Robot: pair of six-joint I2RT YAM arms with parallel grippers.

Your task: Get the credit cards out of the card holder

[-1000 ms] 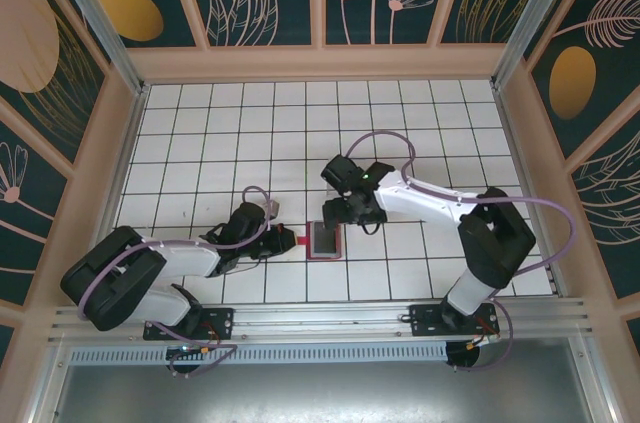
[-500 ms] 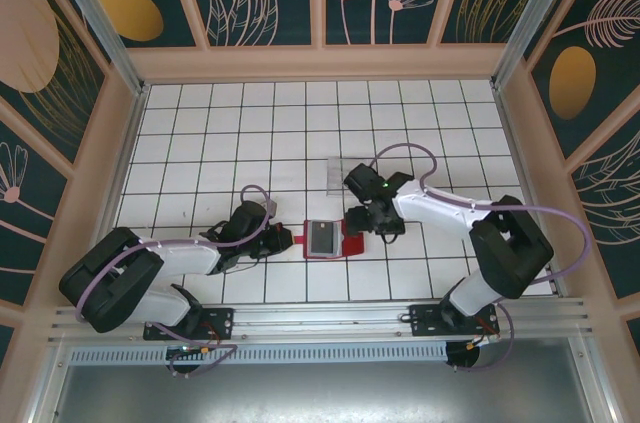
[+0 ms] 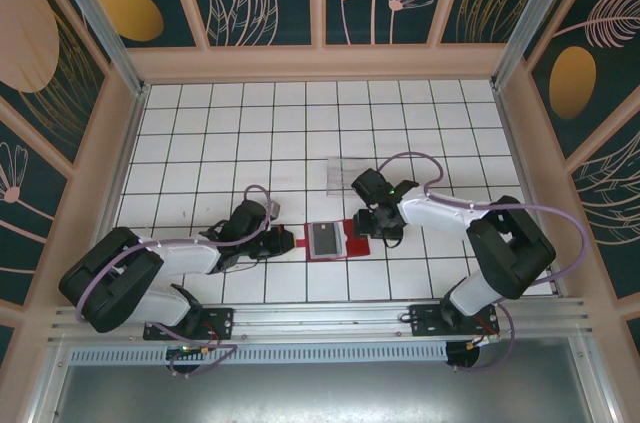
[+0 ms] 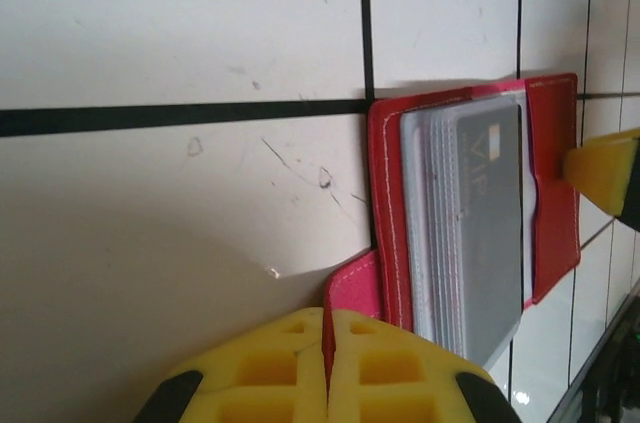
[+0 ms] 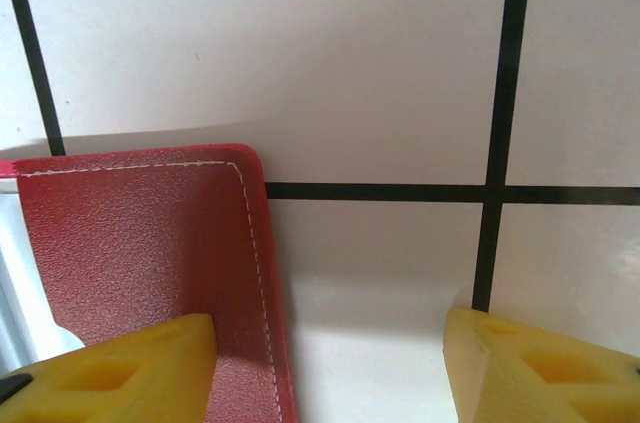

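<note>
The card holder (image 3: 352, 241) is a red wallet lying open on the tiles. A grey credit card (image 3: 322, 237) marked VIP (image 4: 490, 213) sits in its clear sleeves (image 4: 425, 223). My left gripper (image 3: 283, 240) is shut on the wallet's red strap tab (image 4: 352, 288), which is pinched between the yellow fingertips (image 4: 385, 368). My right gripper (image 3: 372, 228) hovers low over the wallet's right cover (image 5: 140, 243). Its jaws stand apart across the cover's edge: one fingertip (image 5: 120, 373) is over the red leather, the other (image 5: 545, 373) is over bare tile.
A clear plastic box (image 3: 345, 173) lies behind the wallet, just past the right arm. The floor is white tile with black grid lines (image 5: 500, 123). Wooden walls (image 3: 110, 173) close in the left, right and far sides.
The right gripper has moved right, off the sleeves to the wallet's right cover, and its jaws have narrowed. The clear box came into sight. The left gripper has not moved.
</note>
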